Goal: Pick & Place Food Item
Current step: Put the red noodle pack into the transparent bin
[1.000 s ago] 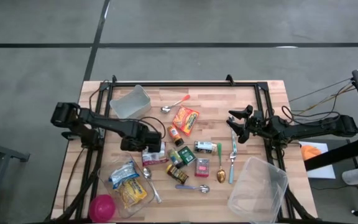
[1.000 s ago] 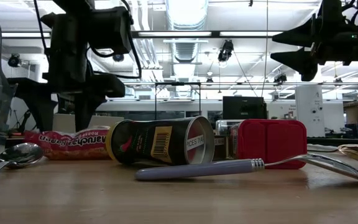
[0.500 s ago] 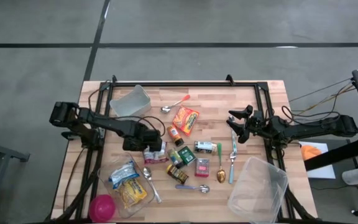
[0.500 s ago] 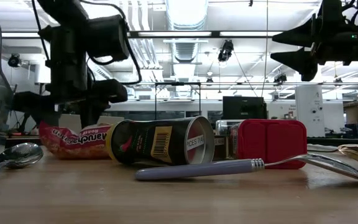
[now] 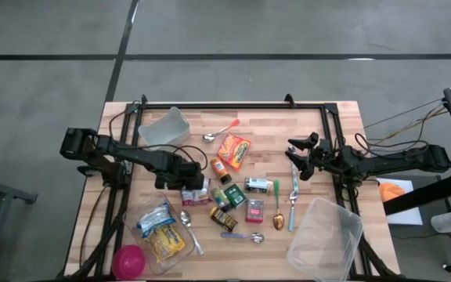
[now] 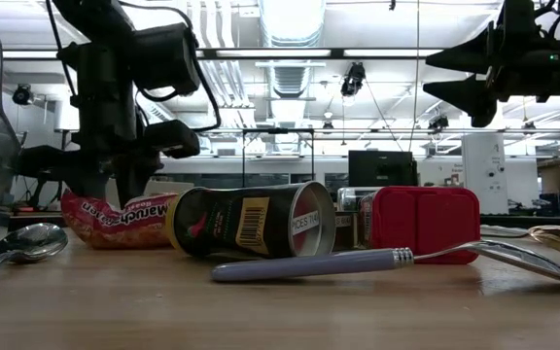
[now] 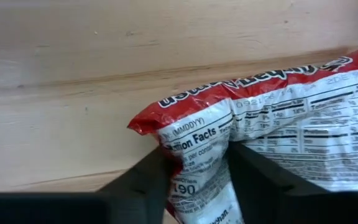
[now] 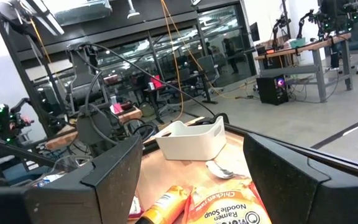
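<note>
One soft, light, crinkly noodle packet point(image 7: 272, 124) is pinched at its sealed end by the left gripper point(image 7: 197, 171); right gripper point(image 5: 294, 162) waits spread.

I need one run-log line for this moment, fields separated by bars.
left gripper: shut on red-and-white ramen noodle packet | packet: on wooden table | right gripper: open, waits above table, holds nothing

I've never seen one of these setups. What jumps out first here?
Probably the left gripper, its fingers pinching the end of a red and white ramen packet near the middle of the wooden table. Around it lies a scatter of small food items and spoons, with a clear plastic container at the near right corner. The right gripper hangs open above the table's right side, holding nothing.
</note>
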`<state>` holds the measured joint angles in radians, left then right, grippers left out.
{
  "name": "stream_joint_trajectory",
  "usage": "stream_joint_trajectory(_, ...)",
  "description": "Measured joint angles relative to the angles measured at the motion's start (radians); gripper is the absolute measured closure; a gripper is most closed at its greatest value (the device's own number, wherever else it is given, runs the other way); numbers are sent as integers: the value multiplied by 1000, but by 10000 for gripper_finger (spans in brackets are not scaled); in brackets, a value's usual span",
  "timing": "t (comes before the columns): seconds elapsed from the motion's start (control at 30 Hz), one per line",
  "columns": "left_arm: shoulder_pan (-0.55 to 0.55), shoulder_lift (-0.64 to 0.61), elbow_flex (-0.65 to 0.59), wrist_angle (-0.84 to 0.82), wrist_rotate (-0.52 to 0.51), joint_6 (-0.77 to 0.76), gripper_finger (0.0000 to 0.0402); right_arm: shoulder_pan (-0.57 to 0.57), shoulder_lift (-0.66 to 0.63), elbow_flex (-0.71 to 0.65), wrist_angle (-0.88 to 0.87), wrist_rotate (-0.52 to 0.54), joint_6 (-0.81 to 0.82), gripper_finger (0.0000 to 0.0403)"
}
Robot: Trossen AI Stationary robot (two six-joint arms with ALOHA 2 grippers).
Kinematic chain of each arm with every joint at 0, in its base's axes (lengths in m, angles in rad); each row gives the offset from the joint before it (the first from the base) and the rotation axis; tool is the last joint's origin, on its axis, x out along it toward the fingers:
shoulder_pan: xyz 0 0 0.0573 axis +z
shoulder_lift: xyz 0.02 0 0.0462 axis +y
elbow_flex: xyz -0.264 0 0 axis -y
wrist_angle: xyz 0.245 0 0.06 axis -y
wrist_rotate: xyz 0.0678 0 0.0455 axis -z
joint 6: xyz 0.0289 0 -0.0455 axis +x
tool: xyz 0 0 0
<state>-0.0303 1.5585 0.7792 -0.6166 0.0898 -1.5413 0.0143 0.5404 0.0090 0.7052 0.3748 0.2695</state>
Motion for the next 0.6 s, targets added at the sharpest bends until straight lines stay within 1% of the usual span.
stream_joint_trajectory(0.13,0,-1,1,0,0,-1,325,0,0,0,0,0,0,126)
stream_joint_trajectory(0.23,0,-2,1,0,0,-1,355,0,0,0,-1,0,0,126)
stream_joint_trajectory(0.33,0,-2,1,-1,0,-2,366,0,0,0,-1,0,0,126)
stream_joint_trajectory(0.6,0,-35,0,-12,-16,0,372,0,0,0,-1,0,0,126)
